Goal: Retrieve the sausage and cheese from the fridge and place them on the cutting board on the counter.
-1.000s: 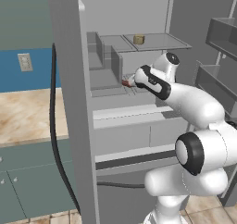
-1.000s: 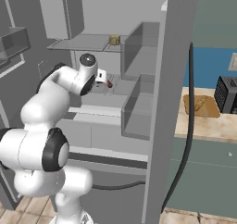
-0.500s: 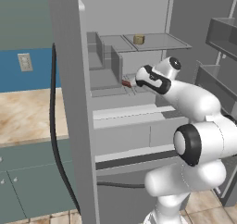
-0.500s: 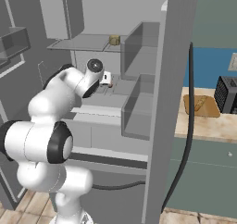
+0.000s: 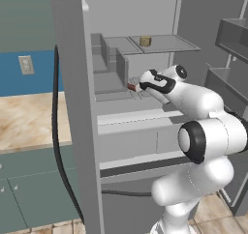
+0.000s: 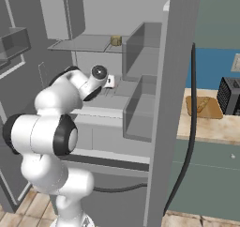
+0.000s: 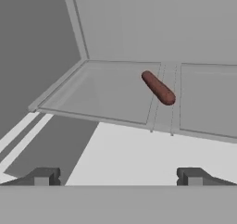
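Inside the tall grey steel fridge [image 5: 72, 107], the slim dark red-brown sausage [image 7: 158, 87] lies alone on a flat grey shelf [image 7: 111, 96], slanted across it and well short of the fridge's back wall. Two dark fingers [image 7: 44, 176] of the white arm's gripper [image 7: 118, 177] stand spread wide and released before that shelf, apart from the sausage and grasping nothing. Higher in the fridge, the stubby tan-yellow cheese chunk [image 5: 145, 41] sits on the upper shelf. Outside the fridge, the orange-brown wooden cutting board [image 6: 202, 107] lies on the light beige marbled counter [image 6: 206, 127], just beside a black toaster [image 6: 229, 95].
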